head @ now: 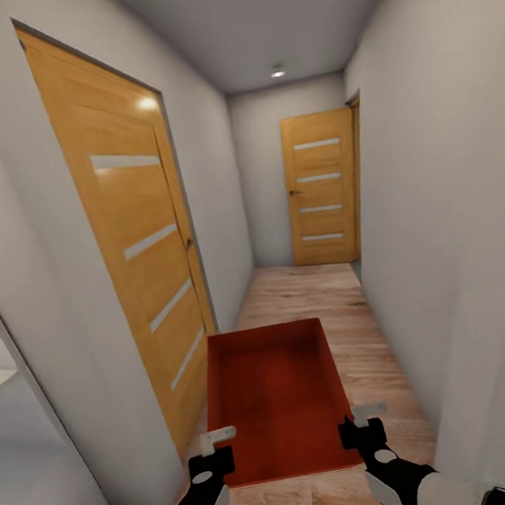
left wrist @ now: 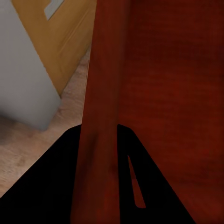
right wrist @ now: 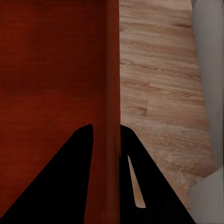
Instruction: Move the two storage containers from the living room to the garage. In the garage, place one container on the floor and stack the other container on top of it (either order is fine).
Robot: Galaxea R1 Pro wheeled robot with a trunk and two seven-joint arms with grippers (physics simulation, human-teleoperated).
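Orange-red storage container (head: 278, 396) at lower centre, long axis pointing down the hallway — left gripper (head: 218, 455) and right gripper (head: 360, 430) each pinching a side wall.

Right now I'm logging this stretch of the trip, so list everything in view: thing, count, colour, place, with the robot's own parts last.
storage container: one, orange-red, lidless, carried level ahead of the robot above the wood floor, empty.
doors: two, orange wood with pale stripes; one close on the left wall, one at the far end of the corridor.
plank floor: one, light wood, running down the corridor.
walls: pale grey, on both sides and at the far end.
ceiling light: one, small, lit, near the far end.
left claw: one, black with pale fingers, shut on the container's left wall.
right claw: one, black with pale fingers, shut on the container's right wall.
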